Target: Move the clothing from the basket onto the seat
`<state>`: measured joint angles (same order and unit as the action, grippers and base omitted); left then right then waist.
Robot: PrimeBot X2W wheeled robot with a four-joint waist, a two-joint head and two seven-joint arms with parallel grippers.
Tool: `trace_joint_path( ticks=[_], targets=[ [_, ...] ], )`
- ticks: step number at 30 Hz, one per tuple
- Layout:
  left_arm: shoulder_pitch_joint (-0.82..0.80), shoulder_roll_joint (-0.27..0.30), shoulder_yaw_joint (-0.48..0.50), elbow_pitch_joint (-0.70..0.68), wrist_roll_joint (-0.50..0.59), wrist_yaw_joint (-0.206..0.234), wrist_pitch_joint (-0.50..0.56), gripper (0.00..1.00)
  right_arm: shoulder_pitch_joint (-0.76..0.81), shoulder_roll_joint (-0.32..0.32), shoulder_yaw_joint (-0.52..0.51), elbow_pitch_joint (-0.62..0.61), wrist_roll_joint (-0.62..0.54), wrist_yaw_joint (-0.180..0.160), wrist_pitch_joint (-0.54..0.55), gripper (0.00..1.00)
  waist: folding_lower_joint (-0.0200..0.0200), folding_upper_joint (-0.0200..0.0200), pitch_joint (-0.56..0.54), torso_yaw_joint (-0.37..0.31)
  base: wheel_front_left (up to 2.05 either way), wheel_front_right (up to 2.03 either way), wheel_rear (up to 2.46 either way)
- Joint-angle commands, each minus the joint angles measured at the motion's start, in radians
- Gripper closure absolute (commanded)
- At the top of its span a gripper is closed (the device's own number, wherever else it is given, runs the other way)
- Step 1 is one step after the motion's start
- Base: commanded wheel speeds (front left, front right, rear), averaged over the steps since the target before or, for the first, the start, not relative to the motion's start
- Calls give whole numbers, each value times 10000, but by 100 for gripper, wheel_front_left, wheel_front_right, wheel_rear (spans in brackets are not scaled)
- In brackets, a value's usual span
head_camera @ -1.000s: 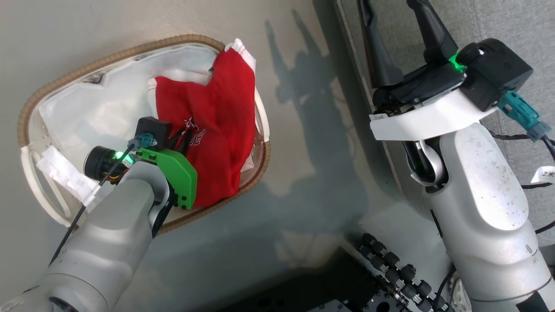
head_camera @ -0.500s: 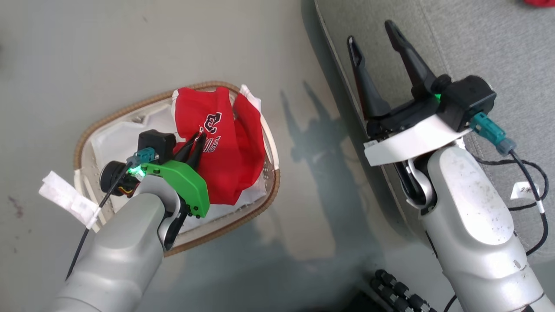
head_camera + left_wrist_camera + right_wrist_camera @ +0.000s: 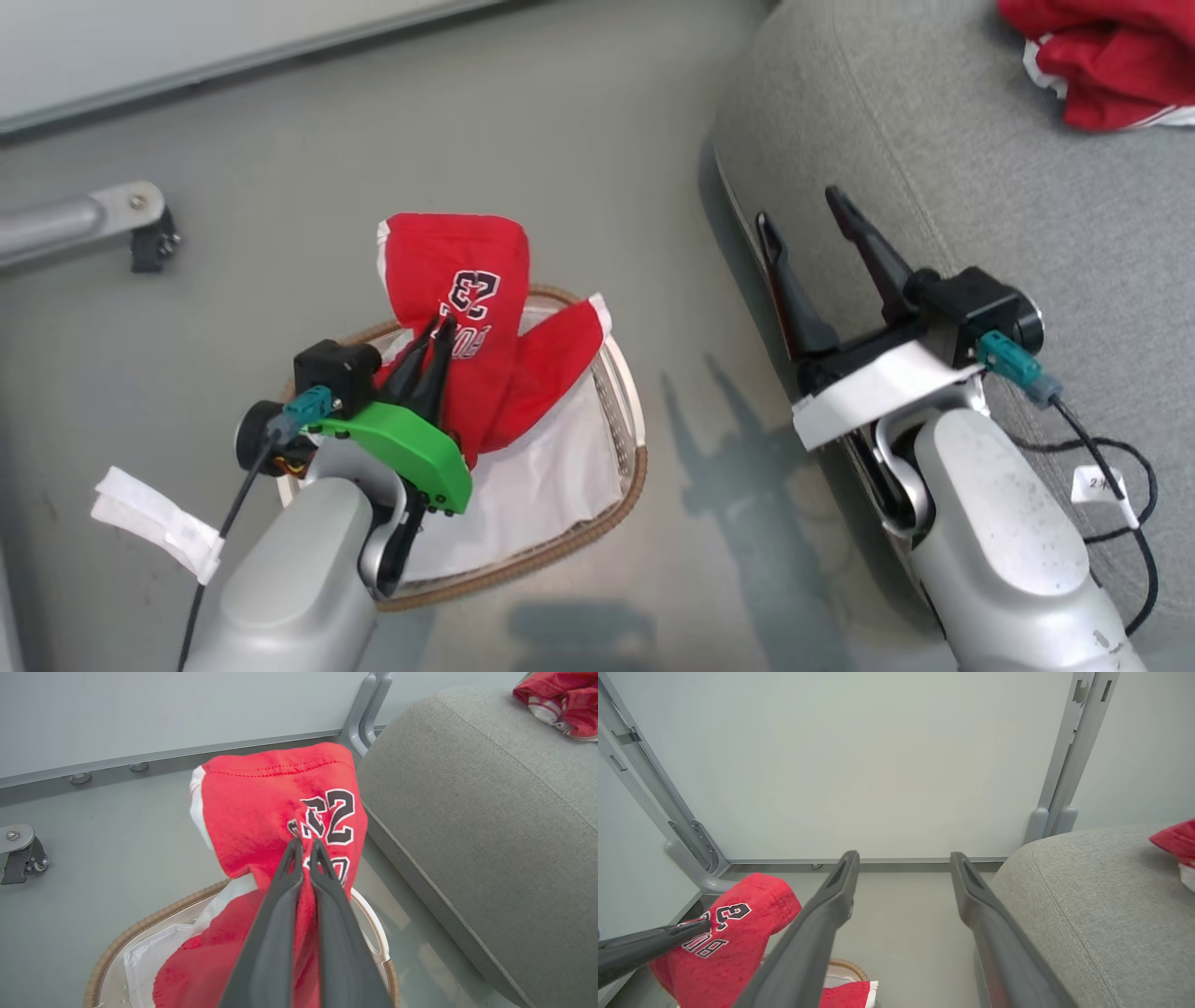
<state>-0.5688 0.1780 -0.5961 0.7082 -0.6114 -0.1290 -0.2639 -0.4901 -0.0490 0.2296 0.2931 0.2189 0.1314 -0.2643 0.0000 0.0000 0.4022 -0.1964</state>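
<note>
**Jersey** (image 3: 467, 308) — red, white-trimmed, number and lettering showing — hangs pinched in the left pincer (image 3: 434, 341). Its two dark fingers (image 3: 275, 914) are pressed flat together on a fold just beside the number. The cloth rises over the fingertips toward 12 o'clock and droops on either side. A lower lobe trails toward 4 o'clock over the white liner (image 3: 551, 485), so the garment is not yet free of the basket (image 3: 597, 539).

**Setting.** The basket stands on the grey floor (image 3: 607, 140). The seat (image 3: 934, 205) lies at the basket's 3 o'clock, near it, with its rounded edge toward the basket.

**Handling, as judged.** The jersey looks like a light, limp knit with no stiffness. It should sag, swing and fold under its own weight, and can only be carried or dragged, not pushed. It is neither fragile nor likely to slip between the fingers, though a thin pinch could slide out if the trailing hem catches the rim. The present hold in the printed panel looks sound — a bunched double layer gives more bite than a single edge and leaves shorter tails to snag.

**Second garment** (image 3: 1111, 65) lies crumpled on the seat at 1 o'clock, well apart from the basket.

**Right pincer** (image 3: 800, 210) hovers over the seat's near edge, fingers spread wide, holding nothing.
</note>
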Motion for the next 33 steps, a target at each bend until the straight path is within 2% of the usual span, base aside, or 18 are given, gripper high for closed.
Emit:
trace_joint_path(
  ticks=[1, 13, 22, 26, 33],
  targets=[
    [289, -81, 186, -246, 213, -31, -4, 100, 287, -47, -18, 77, -35, -14, -1, 0, 0, 0, -1073, 542, 0, 0, 0],
    [1143, -647, 1460, -1862, 1097, -33, -3, 100, 1691, -47, -117, 468, -157, -14, -1, 0, 0, 0, -2704, 892, 0, 0, 0],
    [1298, -858, 1910, -2867, 1598, -33, -4, 100, 2433, -48, 299, 687, 16, -14, -1, 0, 0, 0, -3312, 948, 0, 0, 0],
    [1324, -912, 1907, -3094, 1670, -32, -5, 100, 2543, -78, 855, 720, 32, -14, -1, 0, 0, 0, -3410, 1016, 0, 0, 0],
    [1253, -1004, 1840, -3305, 1731, -34, -5, 100, 1883, -123, 2476, 793, 252, -14, -1, 0, 0, 0, -3294, 1233, 0, 0, 0]
  ],
)
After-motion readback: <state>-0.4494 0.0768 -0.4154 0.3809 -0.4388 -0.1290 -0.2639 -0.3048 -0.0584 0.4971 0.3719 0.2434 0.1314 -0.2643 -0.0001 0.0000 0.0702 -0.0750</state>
